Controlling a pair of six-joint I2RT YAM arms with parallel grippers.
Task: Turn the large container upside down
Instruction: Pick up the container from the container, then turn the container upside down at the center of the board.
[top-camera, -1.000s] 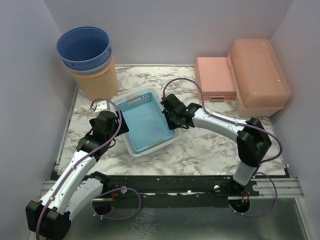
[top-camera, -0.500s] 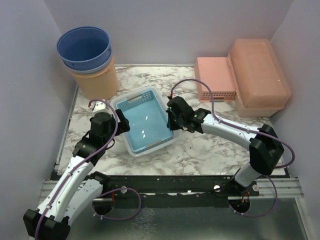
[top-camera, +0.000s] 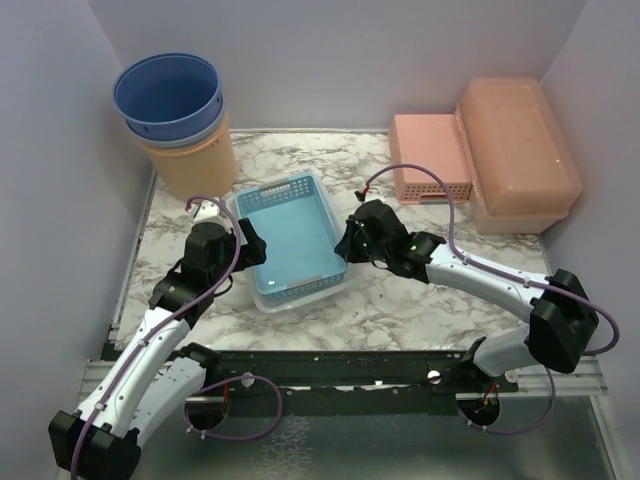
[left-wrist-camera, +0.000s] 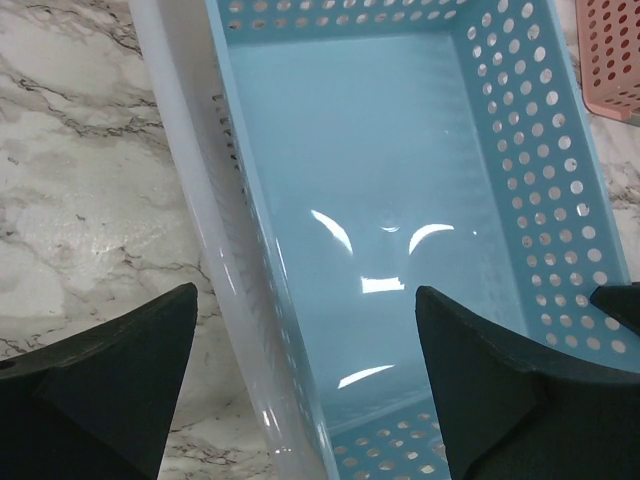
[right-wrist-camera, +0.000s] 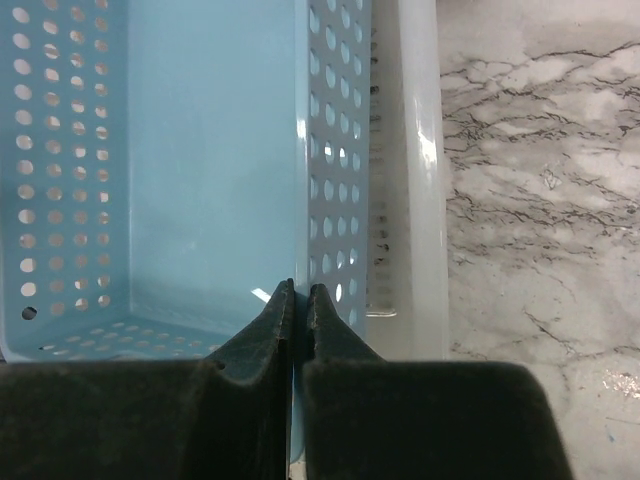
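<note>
Marble tabletop (top-camera: 400, 305): R fingers (right-wrist-camera: 258, 335) clamp blue basket (top-camera: 295, 235) wall; L fingers (left-wrist-camera: 120, 370) spread wide astride opposite wall.

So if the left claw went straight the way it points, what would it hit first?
Likely the side wall of the blue basket and the clear tub holding it, between the left gripper's open fingers.

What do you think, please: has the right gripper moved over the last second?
Yes. Against the fixed pink perforated basket, the right gripper has risen a little, now shut on the blue perforated basket's wall.
</note>
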